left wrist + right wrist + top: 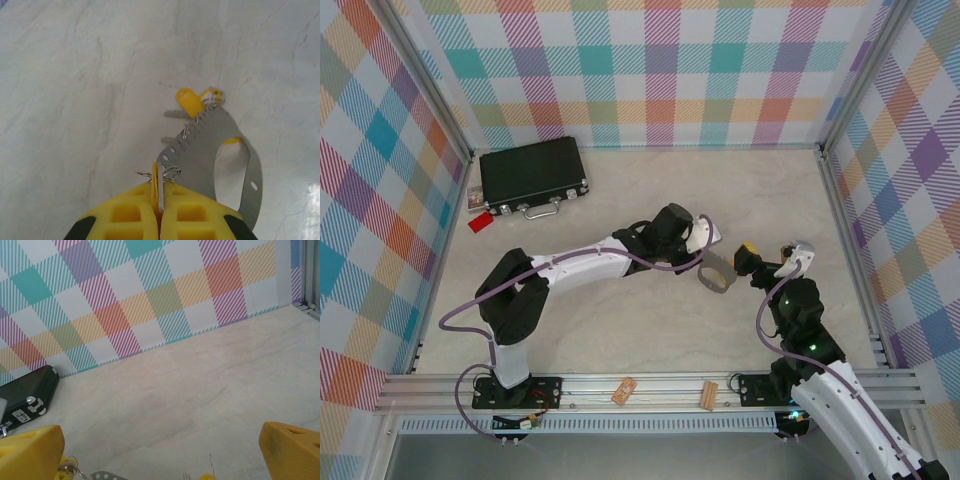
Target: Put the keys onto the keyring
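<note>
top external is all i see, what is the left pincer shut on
observer: left wrist shows the left pincer shut on a key, edge-on between its jaws.
operator: any keys on the keyring yet
observer: at least two keys are joined by small wire rings to holes in the keyring's edge.
operator: right pincer
observer: right wrist shows it wide open, nothing between its jaws.

We see yellow heads and silver shafts on the keys [189,99], a grey keyring [216,134], a black case [532,175], a red tag [478,223], pastel plaid walls [660,70], a cream marbled table [650,335].
</note>
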